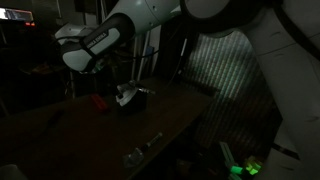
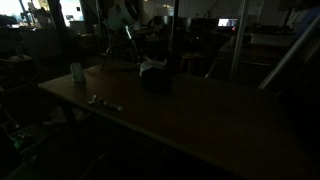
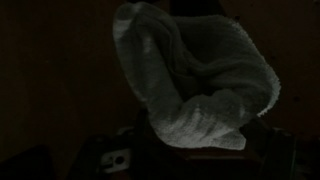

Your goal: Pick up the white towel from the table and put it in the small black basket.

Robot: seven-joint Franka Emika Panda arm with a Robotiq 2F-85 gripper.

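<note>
White towel [image 3: 195,80] bunched atop small black basket [image 2: 155,82], gripper [image 1: 122,86] released just above, small red object [image 1: 100,100] beside, pale cup [image 2: 77,72] and metal piece [image 2: 103,101] apart on table [image 2: 200,120]

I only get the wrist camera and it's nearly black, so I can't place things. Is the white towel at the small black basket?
Observer: In an exterior view the white towel sits bunched on top of the small black basket.
Operator: Anything beside the basket?
Observer: A small red object lies on the table next to it.
Operator: Other clutter?
Observer: A pale cup-like object stands further along the table.
</note>
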